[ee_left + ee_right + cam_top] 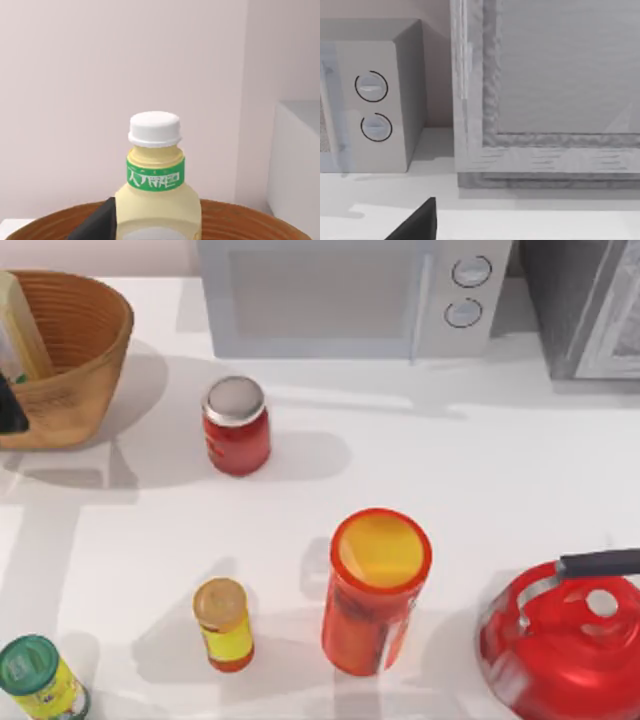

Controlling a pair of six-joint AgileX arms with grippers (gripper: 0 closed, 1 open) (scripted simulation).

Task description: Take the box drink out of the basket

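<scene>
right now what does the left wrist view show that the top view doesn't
The left wrist view alone gives the box drink's white cap and green band, seen from the side, with a plain wall behind. The top view alone gives the red jar, the orange-lidded canister, the small yellow jar, the red kettle and the microwave. Both give the box drink standing inside the basket, at the table's far left.
</scene>
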